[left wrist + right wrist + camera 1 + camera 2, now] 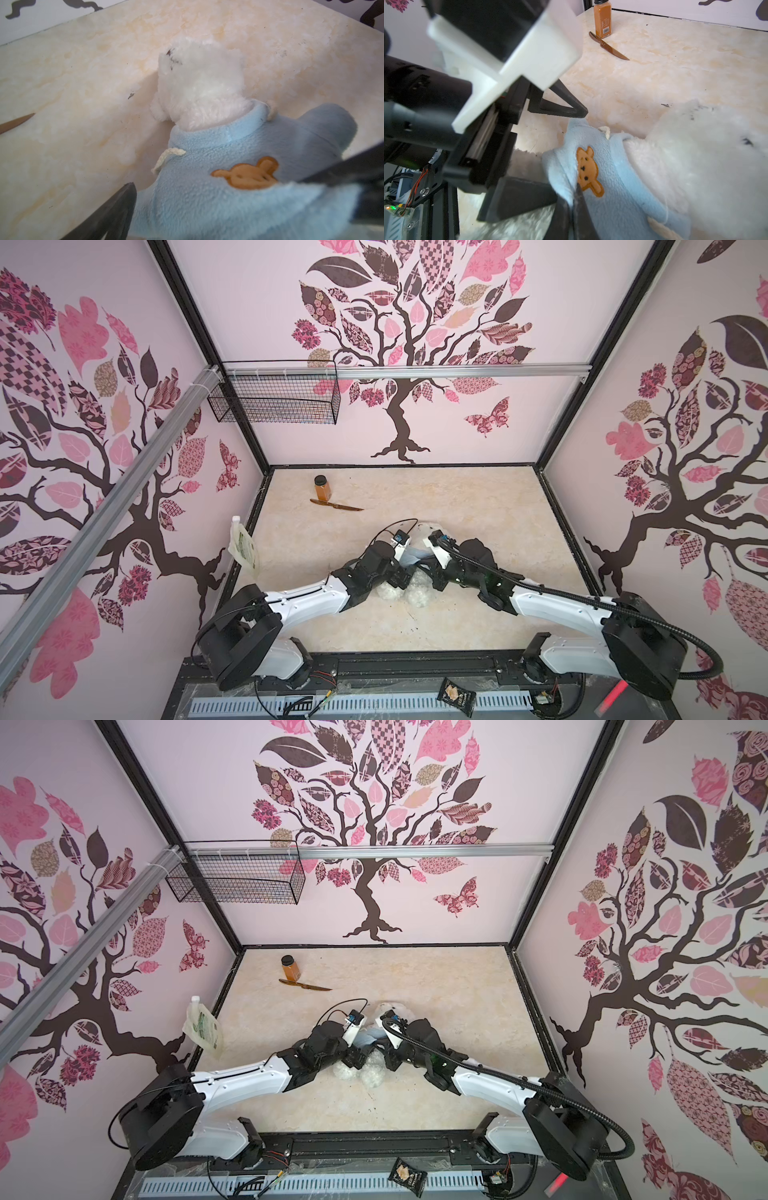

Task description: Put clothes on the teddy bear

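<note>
The white fluffy teddy bear (417, 596) (372, 1075) lies mid-table with its legs toward the front, largely covered by both arms in both top views. Its head (199, 83) pokes out of the neck of a light blue shirt (207, 207) (616, 187) with an orange bear-face patch (247, 176). My left gripper (215, 182) is open and straddles the shirt's body, one dark finger (116, 212) on each side. My right gripper (572, 195) is shut on a fold of the shirt just beside the patch (587, 172).
An orange spice jar (322, 486) and a brown knife (336, 506) lie at the back left of the table. A pouch (243, 549) leans on the left wall. A wire basket (274, 398) hangs on the rail. A black packet (457, 695) lies on the front ledge.
</note>
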Robot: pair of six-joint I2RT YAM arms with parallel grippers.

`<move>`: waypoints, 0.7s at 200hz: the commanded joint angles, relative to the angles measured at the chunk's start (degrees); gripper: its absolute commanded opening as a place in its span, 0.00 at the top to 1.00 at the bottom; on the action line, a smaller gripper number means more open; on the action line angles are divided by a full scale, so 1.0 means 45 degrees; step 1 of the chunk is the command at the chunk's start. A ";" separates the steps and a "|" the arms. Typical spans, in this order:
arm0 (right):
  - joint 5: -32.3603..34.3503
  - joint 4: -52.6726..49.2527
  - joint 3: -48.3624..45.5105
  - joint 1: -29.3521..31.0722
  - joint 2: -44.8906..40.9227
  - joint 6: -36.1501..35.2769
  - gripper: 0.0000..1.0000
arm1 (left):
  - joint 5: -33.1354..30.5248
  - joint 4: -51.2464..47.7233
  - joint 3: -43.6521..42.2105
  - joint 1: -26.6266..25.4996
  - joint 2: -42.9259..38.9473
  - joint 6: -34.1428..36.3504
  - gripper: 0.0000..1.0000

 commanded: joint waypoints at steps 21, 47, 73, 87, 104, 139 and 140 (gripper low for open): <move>-0.1409 0.2531 -0.0428 0.0116 -0.0477 0.0815 1.00 | 0.0088 0.2226 0.0115 0.1016 0.0428 -0.3190 0.16; -0.1766 0.3189 -0.1004 0.0116 -0.0384 0.0859 1.00 | -0.0211 0.3019 -0.0084 0.1381 0.0555 -0.4209 0.21; -0.2112 0.3846 -0.1570 0.0104 -0.0044 0.0934 1.00 | -0.1024 0.3486 -0.0112 0.1480 0.0663 -0.5099 0.24; -0.2155 0.4233 -0.1881 0.0115 0.0120 0.1118 1.00 | -0.1507 0.3686 -0.0138 0.1563 0.0712 -0.5759 0.29; -0.2117 0.4583 -0.2174 0.0099 0.0185 0.1333 1.00 | -0.1803 0.3789 -0.0131 0.1804 0.0778 -0.6608 0.36; -0.2057 0.4854 -0.2546 0.0098 0.0124 0.1638 1.00 | -0.1260 0.3828 -0.0100 0.2672 0.1175 -0.8225 0.41; -0.2067 0.4858 -0.2566 0.0098 0.0125 0.1639 1.00 | -0.1240 0.3837 -0.0125 0.2696 0.1188 -0.8266 0.41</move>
